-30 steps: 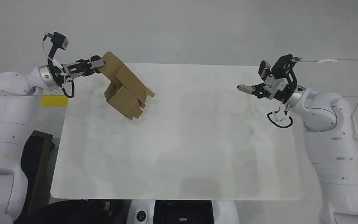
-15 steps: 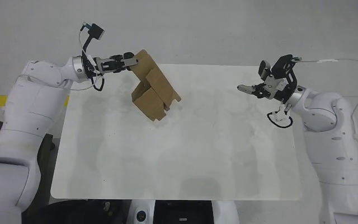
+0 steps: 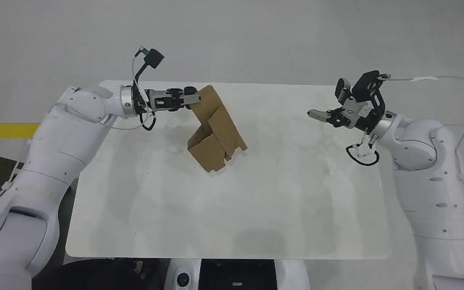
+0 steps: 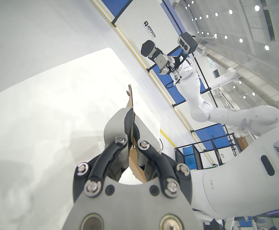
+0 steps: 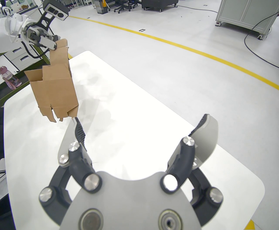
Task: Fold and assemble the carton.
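Note:
A brown cardboard carton (image 3: 215,130), unfolded with loose flaps, hangs above the white table (image 3: 290,196) at its far left part. My left gripper (image 3: 193,98) is shut on the carton's upper flap. In the left wrist view the gripper (image 4: 131,125) pinches the thin cardboard edge (image 4: 130,95) between its pads. The right wrist view has the carton (image 5: 55,87) dangling from the left gripper (image 5: 53,44), its lower flaps off the table. My right gripper (image 3: 316,114) stands open and empty over the table's far right corner; its own view shows the fingers of the gripper (image 5: 141,122) spread wide.
The white table is bare around the carton. A yellow floor line (image 5: 174,44) and cabinets (image 5: 242,13) lie beyond the table. A pink bottle (image 5: 8,79) stands off the table's left side.
My left arm has carried the carton rightward, from the table's far left corner to above its surface. The right arm has stayed still.

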Tool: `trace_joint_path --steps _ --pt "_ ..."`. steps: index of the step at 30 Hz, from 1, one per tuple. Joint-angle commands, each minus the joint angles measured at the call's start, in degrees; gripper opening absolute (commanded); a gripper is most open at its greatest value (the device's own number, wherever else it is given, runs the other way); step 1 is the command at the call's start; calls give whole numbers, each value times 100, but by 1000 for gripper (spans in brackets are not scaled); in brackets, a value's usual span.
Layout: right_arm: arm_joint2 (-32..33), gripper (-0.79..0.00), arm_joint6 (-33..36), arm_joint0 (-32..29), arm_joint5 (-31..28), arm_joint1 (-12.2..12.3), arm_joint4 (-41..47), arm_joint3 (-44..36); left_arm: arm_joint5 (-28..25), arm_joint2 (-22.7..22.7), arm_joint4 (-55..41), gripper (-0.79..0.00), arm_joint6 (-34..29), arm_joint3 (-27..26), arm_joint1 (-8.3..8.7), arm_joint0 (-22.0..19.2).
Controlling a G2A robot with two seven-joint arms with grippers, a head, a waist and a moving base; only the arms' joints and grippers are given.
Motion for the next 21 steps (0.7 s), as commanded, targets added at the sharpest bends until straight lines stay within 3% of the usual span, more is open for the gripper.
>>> trace_joint_path --steps 1,6,10,16,21 --pt "-108 0 -33 -117 112 -20 396 53 19 40 -55 -785 -19 -86 40 28" --pt "-674 0 1207 221 157 -44 1764 318 4 130 -150 -785 -4 -322 145 84" --pt "-1122 0 1772 580 104 -93 2687 517 -133 217 -89 -785 133 -491 222 113" --pt "-1823 0 2046 1008 -228 -217 3462 856 -213 434 -196 -785 213 -779 334 157" --pt "-2308 0 1868 1365 -557 -352 3642 1112 -233 607 -299 -785 233 -1000 428 124"
